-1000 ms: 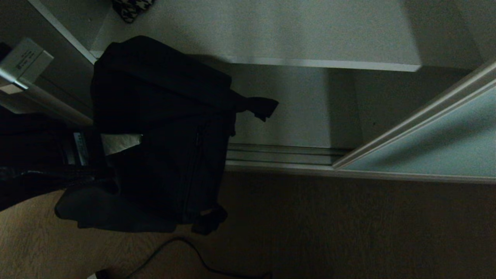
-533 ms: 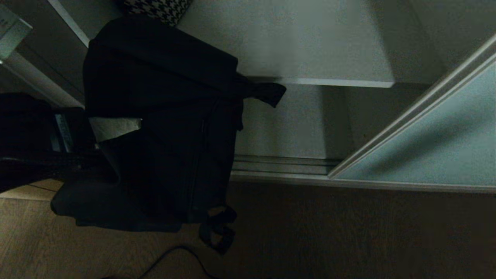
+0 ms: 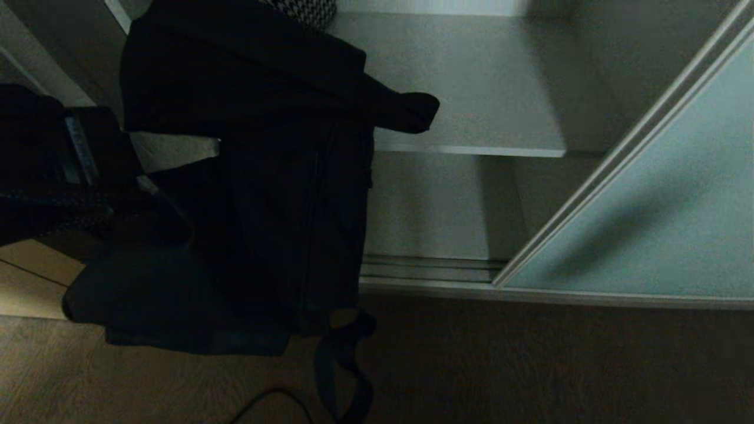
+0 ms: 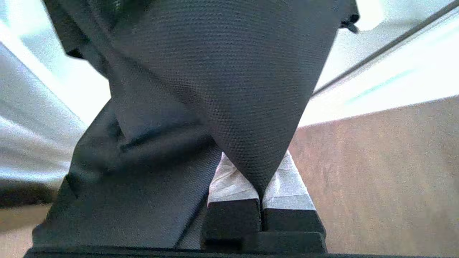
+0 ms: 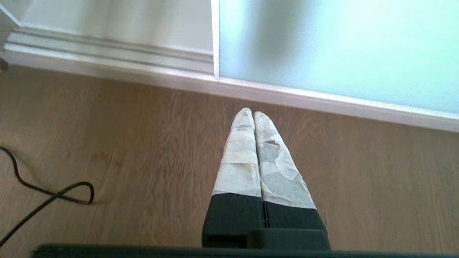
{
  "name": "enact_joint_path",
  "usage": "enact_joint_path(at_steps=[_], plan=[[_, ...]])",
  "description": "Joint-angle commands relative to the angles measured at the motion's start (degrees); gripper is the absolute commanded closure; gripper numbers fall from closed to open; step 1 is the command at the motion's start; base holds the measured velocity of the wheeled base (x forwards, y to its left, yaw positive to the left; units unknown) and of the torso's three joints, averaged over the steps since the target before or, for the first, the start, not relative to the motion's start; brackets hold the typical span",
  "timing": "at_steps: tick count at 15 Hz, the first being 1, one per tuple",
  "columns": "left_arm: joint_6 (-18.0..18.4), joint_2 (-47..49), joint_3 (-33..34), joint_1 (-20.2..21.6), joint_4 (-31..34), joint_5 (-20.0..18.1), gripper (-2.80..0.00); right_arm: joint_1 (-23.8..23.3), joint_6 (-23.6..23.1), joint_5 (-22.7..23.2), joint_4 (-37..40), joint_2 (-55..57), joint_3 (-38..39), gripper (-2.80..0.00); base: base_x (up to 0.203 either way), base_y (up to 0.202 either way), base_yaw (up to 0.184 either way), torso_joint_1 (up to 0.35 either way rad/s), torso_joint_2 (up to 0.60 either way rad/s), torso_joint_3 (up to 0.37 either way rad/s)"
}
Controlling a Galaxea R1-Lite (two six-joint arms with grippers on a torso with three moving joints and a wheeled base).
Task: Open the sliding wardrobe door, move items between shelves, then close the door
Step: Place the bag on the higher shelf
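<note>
The left gripper (image 4: 261, 179) has its jaws clenched on the black bag (image 3: 259, 194). In the left wrist view a fold of the bag's cloth is pinched between the two pale taped fingers (image 4: 229, 182), and the cloth spreads out wide past them. In the head view the bag hangs down in front of the left side of the open wardrobe. It is soft and floppy. Its top covers the left end of the shelf (image 3: 471, 88), and a short flap of it sticks out over the shelf's front edge. A thin strap loop (image 3: 344, 365) dangles from the bottom of the bag, over the wooden floor (image 3: 530, 365).

Behind the top of the black bag, a small bit of the houndstooth bag (image 3: 306, 9) peeks out. It sits at the back on the same shelf. The rest of that shelf is bare, pale grey board. Below it the silver floor track (image 3: 430, 268) runs along the bottom of the wardrobe.

The sliding wardrobe door (image 3: 636, 218) is pushed over to the right, so the middle of the wardrobe is open. Its glass is frosted and pale blue-green, with a thin light frame.

The right gripper (image 5: 254, 116) hangs low over the floor, near the bottom rail of the door. Its jaws are pressed together and hold nothing. A black cable (image 5: 46, 199) lies curled on the floor off to one side.
</note>
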Motion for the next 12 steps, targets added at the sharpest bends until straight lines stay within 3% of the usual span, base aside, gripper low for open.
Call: enact_joint_path(at_steps=[1,6,12], plan=[[-0.06,1.22,-1.52,-0.62,0.06,0.04,0.00,0.02,-0.02,0.03,0.02,-0.09,0.00,0.00,0.000,0.000,0.000,0.001,0.00,0.199],[1.48,3.29,-5.36,-2.38,0.04,0.04,0.00,0.02,-0.02,0.03,0.02,-0.09,0.09,0.00,0.000,0.000,0.000,-0.001,0.00,0.203],[0.97,12.00,-16.41,-2.30,-0.21,0.45,0.00,0.02,-0.02,0.03,0.02,-0.09,0.01,0.00,0.000,0.000,0.000,0.000,0.00,0.000]])
